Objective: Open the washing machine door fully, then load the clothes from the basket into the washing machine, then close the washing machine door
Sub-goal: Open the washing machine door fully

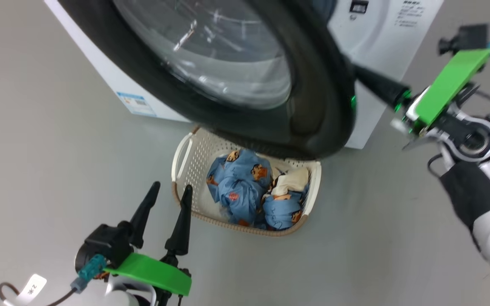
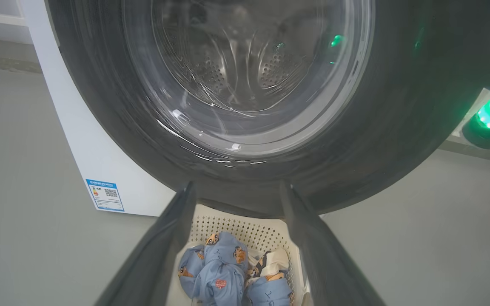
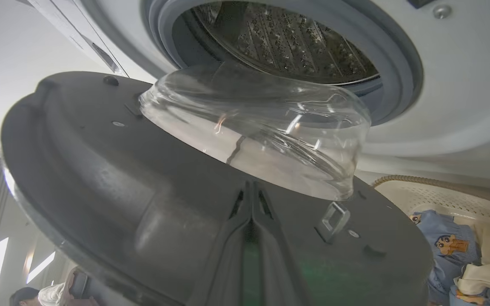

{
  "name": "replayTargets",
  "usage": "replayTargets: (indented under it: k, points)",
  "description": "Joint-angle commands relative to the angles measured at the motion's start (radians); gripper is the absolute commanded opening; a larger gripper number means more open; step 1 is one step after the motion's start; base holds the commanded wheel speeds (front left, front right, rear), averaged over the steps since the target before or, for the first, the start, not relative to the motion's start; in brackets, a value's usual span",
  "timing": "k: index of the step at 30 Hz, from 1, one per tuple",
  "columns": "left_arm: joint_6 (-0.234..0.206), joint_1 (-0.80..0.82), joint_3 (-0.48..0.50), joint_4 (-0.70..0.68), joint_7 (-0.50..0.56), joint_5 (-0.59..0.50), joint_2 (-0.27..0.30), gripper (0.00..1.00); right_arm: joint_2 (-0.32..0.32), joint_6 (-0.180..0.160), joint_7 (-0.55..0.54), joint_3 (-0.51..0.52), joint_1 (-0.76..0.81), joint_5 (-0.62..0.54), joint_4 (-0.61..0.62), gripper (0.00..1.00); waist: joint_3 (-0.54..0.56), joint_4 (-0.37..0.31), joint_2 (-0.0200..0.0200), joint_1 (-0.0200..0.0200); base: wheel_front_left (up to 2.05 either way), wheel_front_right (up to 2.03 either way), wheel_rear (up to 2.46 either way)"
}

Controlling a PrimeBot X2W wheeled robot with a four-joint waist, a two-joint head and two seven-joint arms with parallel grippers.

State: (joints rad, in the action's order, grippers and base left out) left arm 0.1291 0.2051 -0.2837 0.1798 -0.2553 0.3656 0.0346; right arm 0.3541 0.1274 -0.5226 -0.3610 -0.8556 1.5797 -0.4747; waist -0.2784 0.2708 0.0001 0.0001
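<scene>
The washing machine door [image 1: 313, 85], black-rimmed with a clear glass bowl, stands partly swung out from the white washing machine [image 1: 372, 51] and hangs over the basket's far end. My right gripper [image 1: 368, 78] reaches in behind the door's free edge. In the right wrist view that gripper [image 3: 250, 189] is shut, its tips against the door's inner face [image 3: 100, 170] below the glass bowl. The steel drum [image 3: 287, 42] shows behind. On the floor sits the cream basket [image 1: 184, 157] with blue printed clothes [image 1: 245, 187]. My left gripper [image 1: 172, 189] is open and empty, just left of the basket.
Grey floor runs all around the basket and the machine. A blue label [image 2: 105, 194] sits low on the machine's front. The left wrist view looks over the basket [image 2: 245, 227] at the door's outer face [image 2: 398, 106]. A person [image 3: 28, 295] shows low in the right wrist view.
</scene>
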Motion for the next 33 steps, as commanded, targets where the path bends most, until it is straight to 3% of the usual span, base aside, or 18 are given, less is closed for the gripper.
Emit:
replayTargets:
  k: [1,18,33]
  points:
    - [0.002,-0.007,0.036,-0.018,-0.006,-0.014,0.016,1.0,-0.031,0.003,-0.013,-0.027,0.024,0.01,0.043,0.0,0.026,-0.013,-0.0001,0.0,0.0,0.0,0.0]
    - [0.002,-0.095,0.068,-0.026,-0.006,-0.047,0.016,1.0,-0.113,0.003,-0.059,-0.116,0.201,0.008,0.165,0.0,0.132,-0.009,-0.0001,0.0,0.0,0.0,0.0]
    - [0.002,-0.129,0.078,-0.029,-0.006,-0.058,0.016,1.0,-0.196,0.003,-0.079,-0.182,0.28,0.0,0.202,0.0,0.188,0.025,-0.0001,0.0,0.0,0.0,0.0]
